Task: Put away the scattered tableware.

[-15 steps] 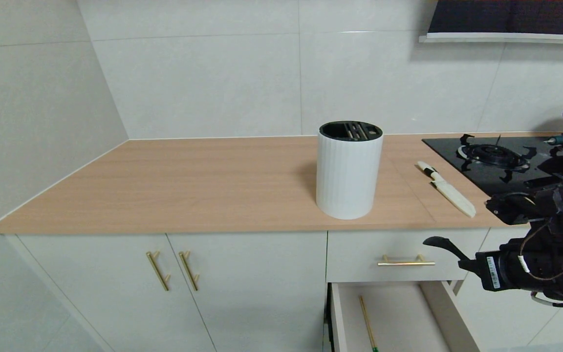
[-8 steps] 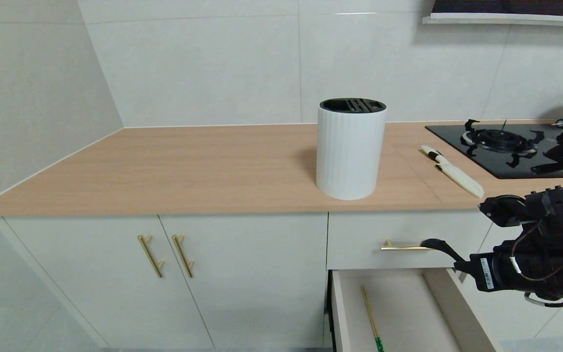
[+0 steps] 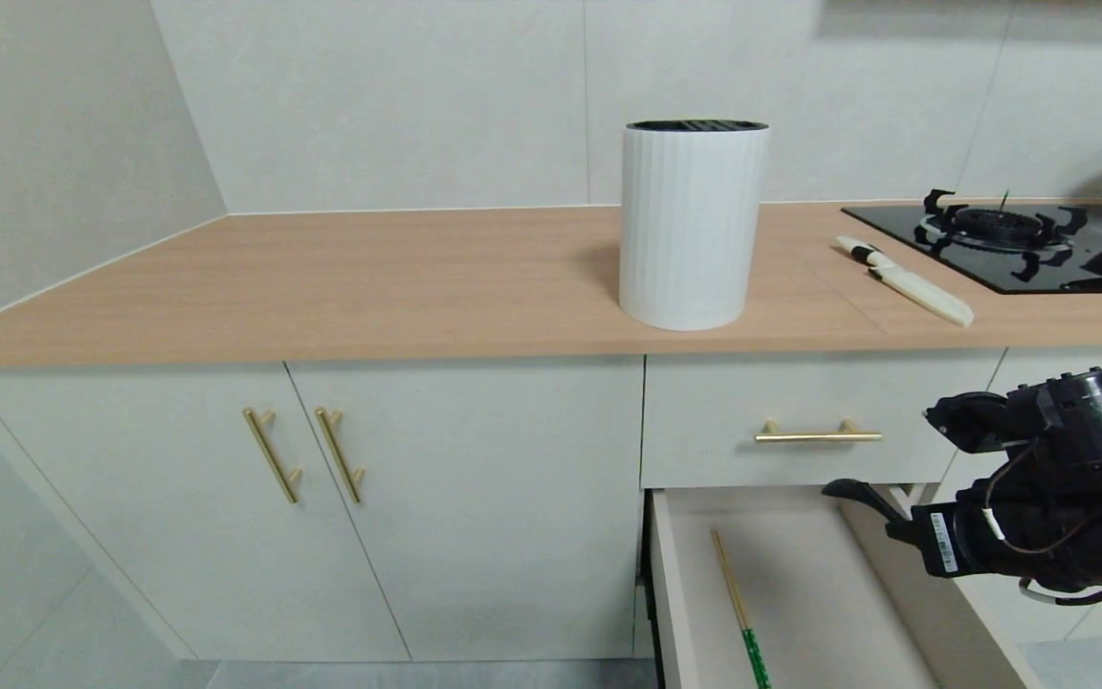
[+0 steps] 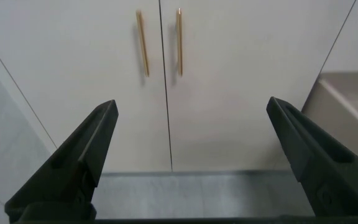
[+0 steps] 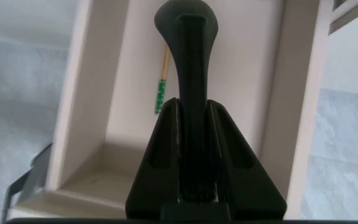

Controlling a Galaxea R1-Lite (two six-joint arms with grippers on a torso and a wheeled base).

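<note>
On the surface (image 3: 417,277) near the holder (image 3: 693,225) lies the knife (image 3: 905,280), probably light, stiff, slick, best pinched by its handle; right tool (image 3: 843,490) closed, left tool (image 4: 191,106) apart.

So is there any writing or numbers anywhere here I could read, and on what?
Nothing here can be read.
Arm sticker: dark print on white, too small to read.
Chopstick in the drawer: green patterned end, no letters that can be made out.
Holder: no text visible.
Knife: no text visible.
</note>
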